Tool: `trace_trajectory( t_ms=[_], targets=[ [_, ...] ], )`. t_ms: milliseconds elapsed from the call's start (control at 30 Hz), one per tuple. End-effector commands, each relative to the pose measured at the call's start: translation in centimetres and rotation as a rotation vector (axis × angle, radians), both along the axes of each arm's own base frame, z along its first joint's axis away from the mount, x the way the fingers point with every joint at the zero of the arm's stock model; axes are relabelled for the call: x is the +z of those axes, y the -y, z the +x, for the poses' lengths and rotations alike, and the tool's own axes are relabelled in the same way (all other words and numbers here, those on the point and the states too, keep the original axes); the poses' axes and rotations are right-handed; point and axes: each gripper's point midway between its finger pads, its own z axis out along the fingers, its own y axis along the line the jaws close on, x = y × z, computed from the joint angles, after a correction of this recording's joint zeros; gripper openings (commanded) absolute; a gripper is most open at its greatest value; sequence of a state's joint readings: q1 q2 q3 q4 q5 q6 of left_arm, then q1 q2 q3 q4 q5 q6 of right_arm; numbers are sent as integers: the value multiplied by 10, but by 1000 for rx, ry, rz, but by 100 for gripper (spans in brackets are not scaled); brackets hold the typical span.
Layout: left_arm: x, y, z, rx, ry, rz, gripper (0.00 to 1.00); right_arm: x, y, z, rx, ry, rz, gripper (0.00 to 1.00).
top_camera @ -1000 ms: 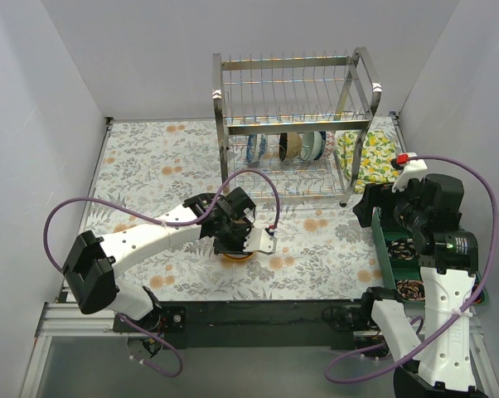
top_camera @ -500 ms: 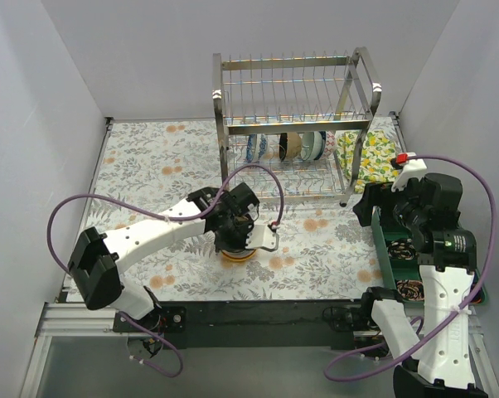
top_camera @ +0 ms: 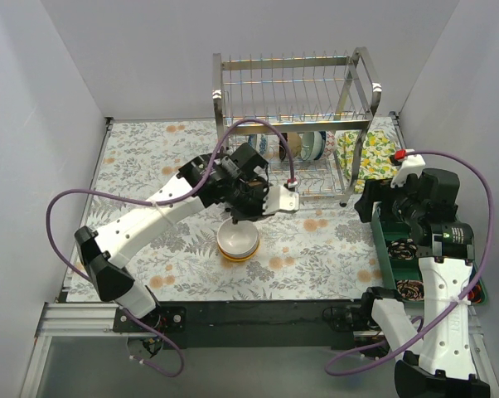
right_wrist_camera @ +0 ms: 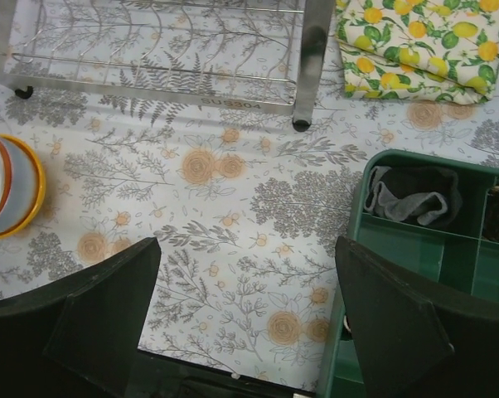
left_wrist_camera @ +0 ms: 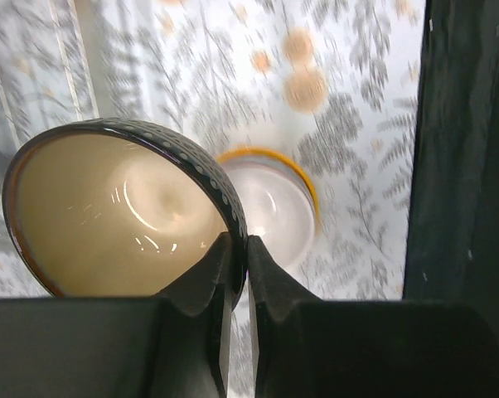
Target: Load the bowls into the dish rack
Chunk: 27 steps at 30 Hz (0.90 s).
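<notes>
Your left pincer (left_wrist_camera: 237, 249) is clamped on the rim of a dark bowl (left_wrist_camera: 117, 215) with a cream inside, holding it tilted in the air above the stack (top_camera: 238, 240) on the counter (top_camera: 150, 157). I judge you are in the carry step: the rack (top_camera: 291, 91) stands at 1 o'clock from that pincer, with other bowls on edge in its lower tier. Next, bring the bowl to a free gap between prongs, stand it on edge, then let go. Your right pincer (right_wrist_camera: 248, 249) hangs spread wide and empty at 3 o'clock, by the tray (right_wrist_camera: 407, 249)
</notes>
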<state>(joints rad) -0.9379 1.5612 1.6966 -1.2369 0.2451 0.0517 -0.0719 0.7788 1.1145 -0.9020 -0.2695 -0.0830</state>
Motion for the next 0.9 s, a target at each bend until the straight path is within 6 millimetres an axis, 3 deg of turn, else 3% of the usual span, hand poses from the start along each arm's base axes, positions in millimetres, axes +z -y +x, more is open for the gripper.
trace_trajectory(
  t_ms=[0, 33, 100, 167, 267, 300, 333, 367, 400, 467, 500, 633, 800, 867],
  targets=[
    [43, 64, 19, 6, 36, -297, 0, 11, 24, 9, -97, 64, -95, 94],
    [60, 84, 27, -1, 75, -403, 0, 13, 31, 8, -124, 72, -119, 95],
    [71, 111, 29, 6, 63, -543, 0, 18, 49, 8, -202, 82, -189, 97],
    [76, 128, 25, 7, 37, -635, 0, 22, 71, 5, -304, 83, -259, 99],
    [77, 157, 20, 14, -6, -771, 0, 26, 84, 2, -364, 83, -304, 99],
    [92, 168, 22, 8, 7, -857, 0, 27, 86, 0, -372, 79, -310, 99],
    [82, 172, 18, 33, -47, -872, 0, 26, 87, 0, -371, 70, -320, 99],
    [83, 177, 17, 45, -63, -910, 0, 26, 89, -1, -380, 66, -331, 99],
    [97, 184, 18, 38, -53, -993, 0, 25, 91, -2, -383, 59, -342, 99],
    [87, 190, 17, 88, -146, -1033, 0, 27, 96, -2, -393, 52, -372, 99],
    [98, 194, 20, 94, -143, -1095, 0, 26, 98, -1, -393, 44, -382, 99],
    [92, 205, 24, 167, -268, -1176, 0, 25, 102, 1, -395, 29, -412, 99],
    [78, 216, 37, 338, -546, -1244, 0, 19, 106, 2, -390, 4, -442, 99],
    [81, 216, 39, 384, -632, -1277, 0, 19, 108, 2, -391, -2, -453, 99]
  ],
)
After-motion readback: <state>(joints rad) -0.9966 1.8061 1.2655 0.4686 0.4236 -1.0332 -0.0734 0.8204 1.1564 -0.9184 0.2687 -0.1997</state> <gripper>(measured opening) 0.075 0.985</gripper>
